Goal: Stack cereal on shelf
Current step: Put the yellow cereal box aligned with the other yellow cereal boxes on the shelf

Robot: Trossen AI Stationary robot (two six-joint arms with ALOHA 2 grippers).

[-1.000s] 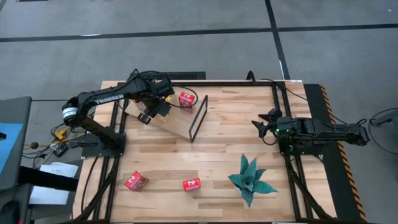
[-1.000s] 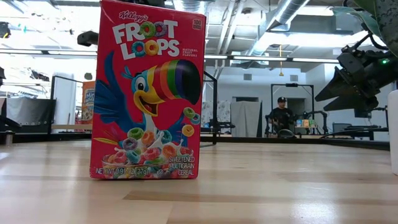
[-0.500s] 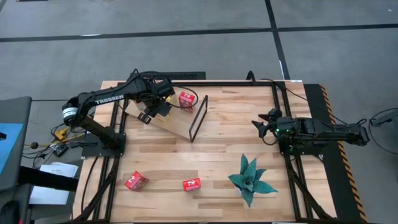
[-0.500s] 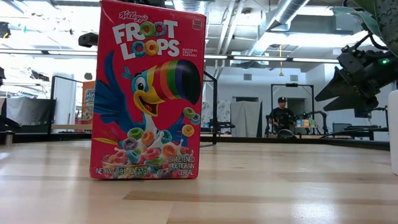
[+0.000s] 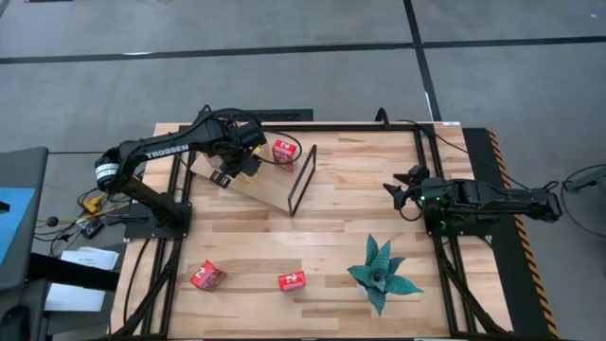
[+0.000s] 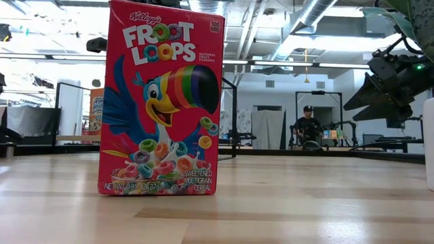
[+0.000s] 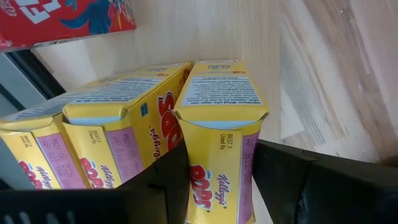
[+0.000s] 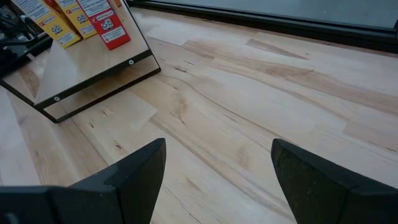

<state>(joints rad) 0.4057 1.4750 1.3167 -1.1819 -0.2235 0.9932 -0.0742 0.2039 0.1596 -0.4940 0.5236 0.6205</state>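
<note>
The shelf (image 5: pixel 270 188) is a light board at the table's far left, with a black frame (image 5: pixel 301 180) at its right end. A red cereal box (image 5: pixel 284 152) stands on it. My left gripper (image 5: pixel 230 172) hangs over the board's left part, partly open around a yellow cereal box (image 7: pixel 219 140). That box stands next to two more yellow boxes (image 7: pixel 118 134). Two red boxes (image 5: pixel 206 276) (image 5: pixel 292 280) stand on the table near its front edge. My right gripper (image 5: pixel 405 195) waits open at the table's right side. My left gripper is around the yellow box at its near end (image 7: pixel 217 165), one dark finger (image 7: pixel 171 180) on each of its two sides. The fingers come steeply from above and lie along the box. The box stands in line with the yellow box beside it; its far end is at the board.
A green plant (image 5: pixel 383 273) stands near the front right. The front red box (image 6: pixel 161 102) fills the left of the low view. Black rails (image 5: pixel 428 180) run along the table's sides. A person (image 6: pixel 308 125) sits far back in the room.
</note>
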